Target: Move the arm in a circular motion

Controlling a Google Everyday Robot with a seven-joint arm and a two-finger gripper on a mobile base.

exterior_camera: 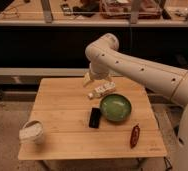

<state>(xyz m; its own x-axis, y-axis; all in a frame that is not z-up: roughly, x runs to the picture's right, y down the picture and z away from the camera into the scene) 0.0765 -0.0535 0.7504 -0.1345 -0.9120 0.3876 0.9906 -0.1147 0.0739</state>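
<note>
The arm is large, glossy and white, with small dark screw holes. It reaches in from the right edge to a rounded elbow above the far side of the wooden table. From there it bends down to a pale tip, the gripper. The gripper hangs just over the table's far edge, beside a small white bottle, and I see nothing held in it.
On the table are a green bowl, a flat black object left of it, a red pepper-like item at the front right and a white cup at the front left corner. A dark shelf unit stands behind.
</note>
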